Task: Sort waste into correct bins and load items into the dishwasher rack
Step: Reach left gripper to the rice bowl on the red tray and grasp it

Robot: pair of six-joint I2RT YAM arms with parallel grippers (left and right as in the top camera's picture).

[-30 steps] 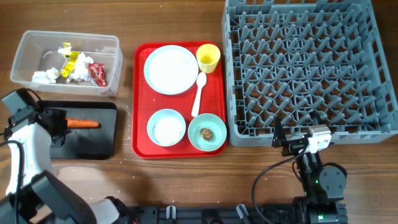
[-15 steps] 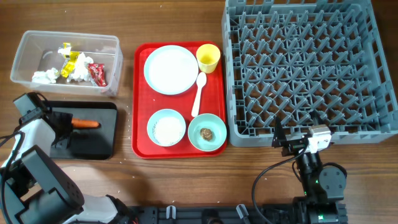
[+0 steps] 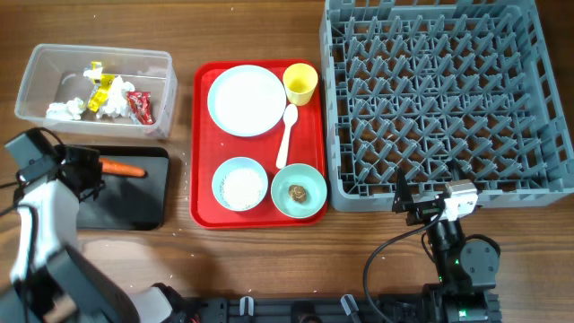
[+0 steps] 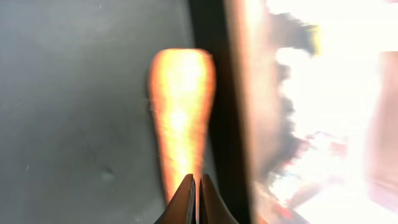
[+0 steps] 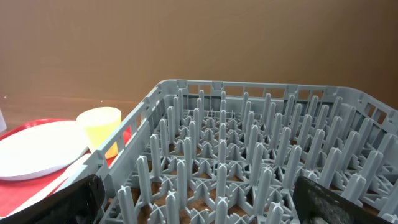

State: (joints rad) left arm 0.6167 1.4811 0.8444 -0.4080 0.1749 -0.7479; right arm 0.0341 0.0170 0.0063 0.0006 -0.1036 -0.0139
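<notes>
The orange carrot [image 3: 123, 168] lies on the black tray [image 3: 134, 205], close to its far rim. My left gripper [image 3: 92, 170] is shut, its tips over the carrot's middle; I cannot tell whether they touch. The clear tub [image 3: 36, 63] holds the wrappers [image 3: 139, 106] and tissue [image 3: 65, 110]. The plate [image 3: 246, 100], yellow cup [image 3: 300, 83], spoon [image 3: 287, 135], rice bowl [image 3: 239, 183] and mint bowl [image 3: 299, 190] with a brown lump sit on the red tray. My right gripper [image 5: 199, 199] is open and empty at the grey rack's [image 3: 439, 90] near edge.
The red serving tray [image 3: 202, 144] lies between the bins and the rack. In the right wrist view the rack's pegs [image 5: 249, 155] fill the front, with the yellow cup [image 5: 101, 127] and plate [image 5: 37, 152] at the left.
My left gripper has shifted toward the black tray's far edge, and the carrot has moved the same way, nearer the tub. The right arm has not moved.
</notes>
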